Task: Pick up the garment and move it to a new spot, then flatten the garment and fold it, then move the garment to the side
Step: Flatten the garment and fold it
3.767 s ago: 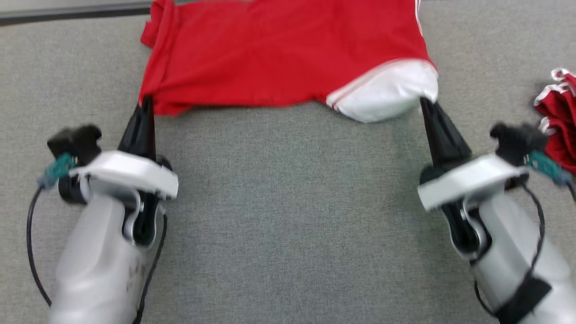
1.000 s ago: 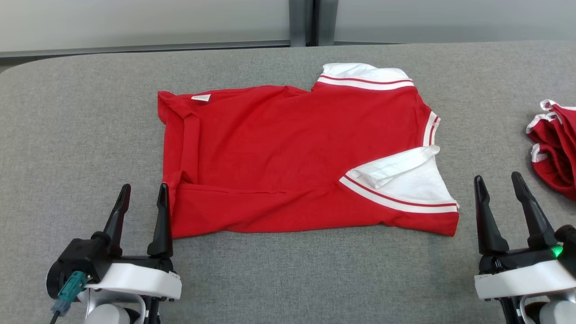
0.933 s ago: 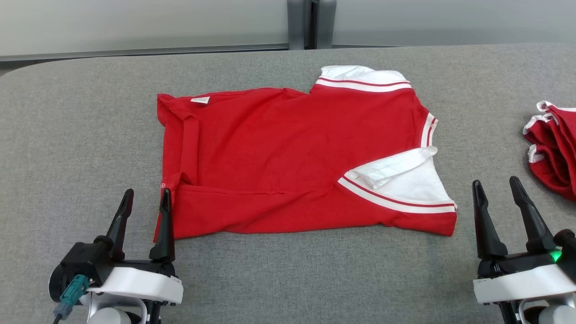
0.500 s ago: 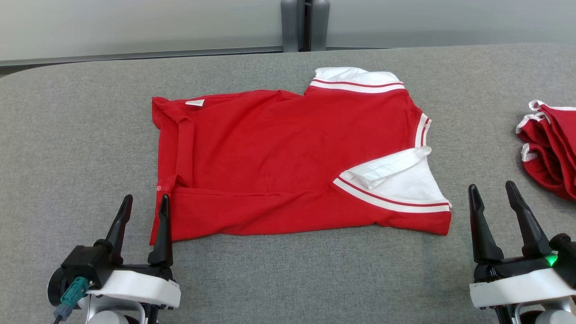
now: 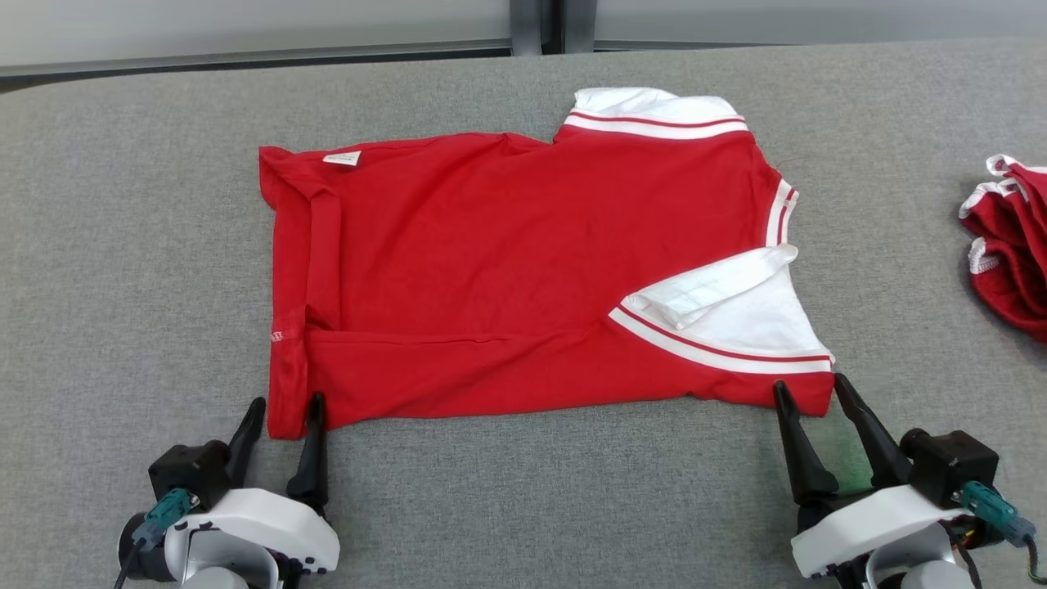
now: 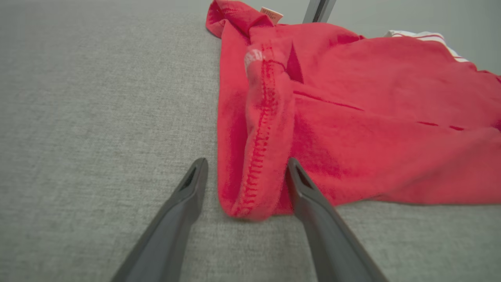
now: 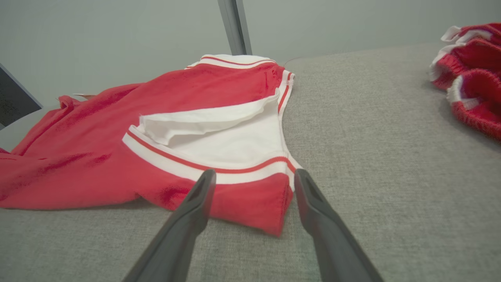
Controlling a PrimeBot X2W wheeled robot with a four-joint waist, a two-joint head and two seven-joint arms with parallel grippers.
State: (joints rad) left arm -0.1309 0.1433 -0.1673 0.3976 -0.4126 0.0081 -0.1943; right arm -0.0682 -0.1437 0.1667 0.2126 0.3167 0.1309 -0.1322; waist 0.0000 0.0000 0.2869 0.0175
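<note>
I find the garment (image 5: 507,270), a red shirt with white striped trim, lying spread on the grey fabric table (image 5: 123,245), roughly at the centre and nearer the back edge than the front. It is not fully flat: a strip along its left edge is turned over onto the body, and a white panel (image 5: 736,327) at the near right has a loose flap folded back on itself. A small label (image 5: 341,158) shows at the far left corner. The left gripper (image 5: 288,401) sits low at the garment's near left corner with its fingers apart; in the left wrist view the rolled hem of that corner lies between the two fingers, unclamped. I cannot tell whether the inner finger touches the cloth. The right gripper (image 5: 810,382) is at the near right corner, fingers likewise spread; in the right wrist view the red corner below the white panel lies between the fingertips, with nothing pinched. Neither gripper holds anything. A second red and white garment (image 5: 1010,245) lies bunched at the table's right edge, well apart from the first. A grey post (image 5: 536,24) stands beyond the far edge.
</note>
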